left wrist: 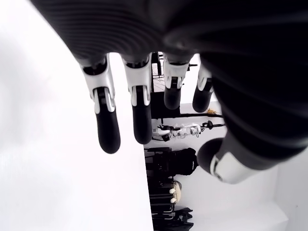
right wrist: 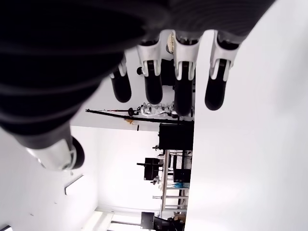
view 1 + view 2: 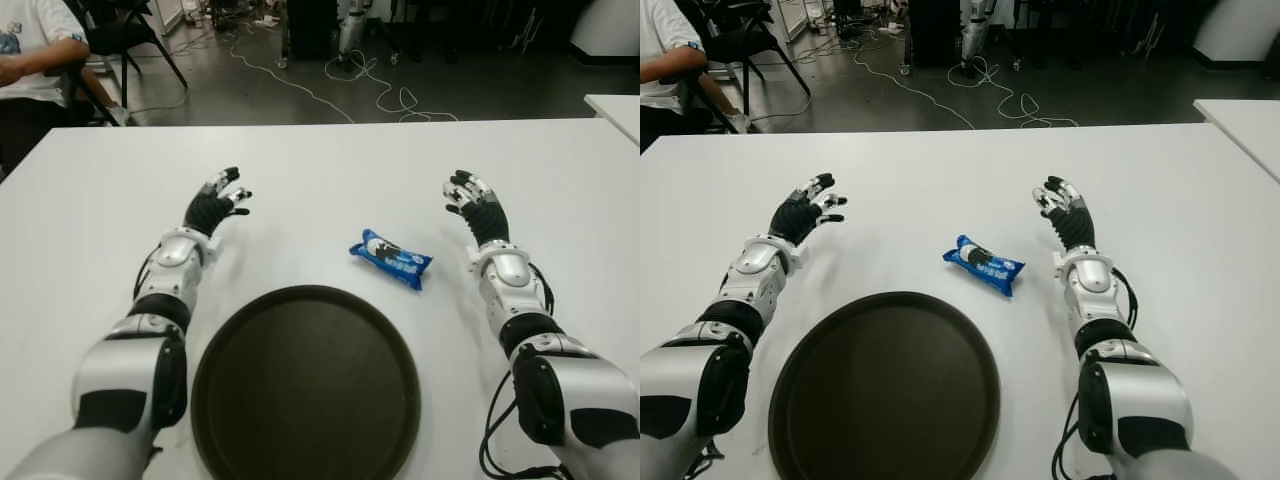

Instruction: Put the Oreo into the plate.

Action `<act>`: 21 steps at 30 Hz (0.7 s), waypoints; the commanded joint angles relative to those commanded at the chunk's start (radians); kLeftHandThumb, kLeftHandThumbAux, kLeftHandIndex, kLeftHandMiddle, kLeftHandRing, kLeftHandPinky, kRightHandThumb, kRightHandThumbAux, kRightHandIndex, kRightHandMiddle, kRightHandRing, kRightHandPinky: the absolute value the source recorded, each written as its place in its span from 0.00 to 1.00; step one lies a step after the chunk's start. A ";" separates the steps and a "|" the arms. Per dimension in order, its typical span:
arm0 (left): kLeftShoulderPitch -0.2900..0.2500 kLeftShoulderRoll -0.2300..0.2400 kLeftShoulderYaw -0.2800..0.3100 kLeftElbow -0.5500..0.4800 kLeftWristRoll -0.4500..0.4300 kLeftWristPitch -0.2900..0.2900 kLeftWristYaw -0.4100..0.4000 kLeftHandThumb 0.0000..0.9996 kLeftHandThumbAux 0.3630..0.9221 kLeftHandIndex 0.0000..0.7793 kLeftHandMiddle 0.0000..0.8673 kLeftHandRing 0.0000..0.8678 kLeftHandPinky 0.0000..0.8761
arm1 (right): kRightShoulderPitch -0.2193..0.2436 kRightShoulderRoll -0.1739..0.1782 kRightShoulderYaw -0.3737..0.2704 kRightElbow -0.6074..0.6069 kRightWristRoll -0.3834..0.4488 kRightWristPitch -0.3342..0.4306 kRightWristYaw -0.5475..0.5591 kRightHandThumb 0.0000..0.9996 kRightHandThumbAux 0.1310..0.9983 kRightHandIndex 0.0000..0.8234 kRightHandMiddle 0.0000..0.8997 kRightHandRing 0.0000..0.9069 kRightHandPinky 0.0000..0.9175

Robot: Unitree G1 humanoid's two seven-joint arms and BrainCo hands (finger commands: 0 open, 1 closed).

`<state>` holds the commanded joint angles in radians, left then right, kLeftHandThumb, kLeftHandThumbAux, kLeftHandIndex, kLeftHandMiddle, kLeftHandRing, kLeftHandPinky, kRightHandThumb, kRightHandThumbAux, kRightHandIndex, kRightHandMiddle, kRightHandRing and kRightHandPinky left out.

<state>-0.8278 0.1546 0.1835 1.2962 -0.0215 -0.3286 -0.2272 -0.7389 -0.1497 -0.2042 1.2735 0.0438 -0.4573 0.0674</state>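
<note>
The Oreo, a small blue packet with white markings, lay flat on the white table, a little right of the middle and turned at a slant, its left end farther from the robot than its right end. It touched neither hand and sat just beyond the far right rim of the plate, with a strip of bare table between packet and rim. The plate was a round, dark tray with a raised edge, nearest the robot and between its two forearms, and nothing lay in it.

The right hand showed to the right of the packet and slightly farther away, near it but apart. Its fingers were extended and spread, holding nothing, the thumb set off to one side. The left hand showed well to the left of the packet, beyond the plate's far left rim; its fingers were likewise straight and apart, with nothing between them.

Beyond the table's far edge was a dark floor with white cables trailing across it. At the far left a person in a white shirt sat beside a black chair. The corner of a second white table showed at the far right.
</note>
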 joint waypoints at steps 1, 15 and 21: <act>0.000 0.000 0.000 0.000 -0.001 0.001 0.000 0.25 0.57 0.01 0.08 0.25 0.41 | 0.000 0.000 0.000 0.000 0.000 0.000 -0.001 0.39 0.46 0.22 0.19 0.21 0.26; -0.002 0.000 -0.001 0.000 0.001 0.010 0.004 0.24 0.55 0.03 0.09 0.24 0.39 | 0.000 0.001 0.001 0.000 -0.001 0.001 -0.004 0.40 0.47 0.23 0.20 0.21 0.26; -0.002 -0.001 0.003 0.000 -0.002 0.009 0.003 0.26 0.54 0.03 0.08 0.24 0.40 | -0.002 0.002 -0.002 0.001 0.003 0.004 0.001 0.40 0.46 0.22 0.20 0.21 0.26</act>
<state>-0.8294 0.1538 0.1861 1.2963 -0.0239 -0.3197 -0.2239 -0.7405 -0.1475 -0.2058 1.2742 0.0464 -0.4538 0.0683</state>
